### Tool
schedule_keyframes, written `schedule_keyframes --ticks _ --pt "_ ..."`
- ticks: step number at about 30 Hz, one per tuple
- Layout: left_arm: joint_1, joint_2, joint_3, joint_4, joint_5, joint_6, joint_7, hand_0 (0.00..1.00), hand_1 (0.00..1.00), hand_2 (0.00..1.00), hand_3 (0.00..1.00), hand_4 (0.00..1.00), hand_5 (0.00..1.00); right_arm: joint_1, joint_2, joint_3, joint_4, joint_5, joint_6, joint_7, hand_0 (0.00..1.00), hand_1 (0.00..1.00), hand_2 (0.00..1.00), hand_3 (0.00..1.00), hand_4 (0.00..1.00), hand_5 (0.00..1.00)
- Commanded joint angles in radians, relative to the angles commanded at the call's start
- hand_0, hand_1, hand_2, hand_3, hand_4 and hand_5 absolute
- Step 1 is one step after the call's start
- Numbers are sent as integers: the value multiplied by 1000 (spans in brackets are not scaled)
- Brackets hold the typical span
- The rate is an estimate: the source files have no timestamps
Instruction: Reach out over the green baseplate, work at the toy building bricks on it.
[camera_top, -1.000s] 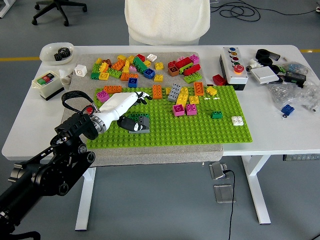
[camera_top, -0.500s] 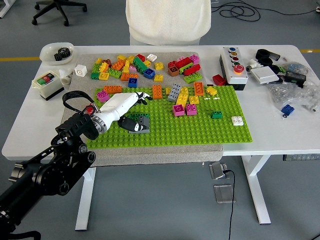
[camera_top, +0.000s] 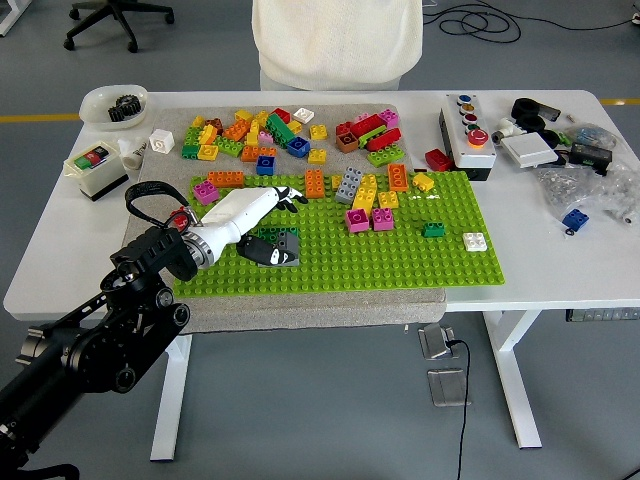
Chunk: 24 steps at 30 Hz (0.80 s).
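The green baseplate (camera_top: 400, 255) lies on a grey mat in the middle of the table. My left hand (camera_top: 262, 215) reaches over its left part, white palm down, fingers relaxed and spread. Its thumb lies by a dark grey brick (camera_top: 281, 245) on the plate; the fingertips (camera_top: 292, 196) point toward an orange brick (camera_top: 315, 184). It holds nothing. Grey, yellow, orange and pink bricks (camera_top: 365, 200) stand mid-plate. A small green brick (camera_top: 433, 230) and a white brick (camera_top: 474, 240) sit to the right. My right arm is out of view.
A heap of loose bricks (camera_top: 280, 132) lies behind the plate. A button box (camera_top: 467, 128) and assorted parts (camera_top: 560, 140) stand at the right. A white bowl (camera_top: 113, 104) and a switch box (camera_top: 95, 168) are at the left. A person in white (camera_top: 335, 40) stands at the far side.
My left hand has barely shifted; the pink brick beside its wrist shows a little more. Nothing else has moved.
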Motion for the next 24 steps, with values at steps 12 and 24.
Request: schedule_keyframes --ticks 12,24 --pt "41 13 -59 -89 -22 -28 7 779 725 726 803 942 103 -5 1 1 0 0 0 0 740 643 679 605 813 527" --pt "108 44 -97 -179 -9 -36 10 843 789 773 651 945 198 -7 3 1 0 -2 0 0 740 643 679 604 813 527"
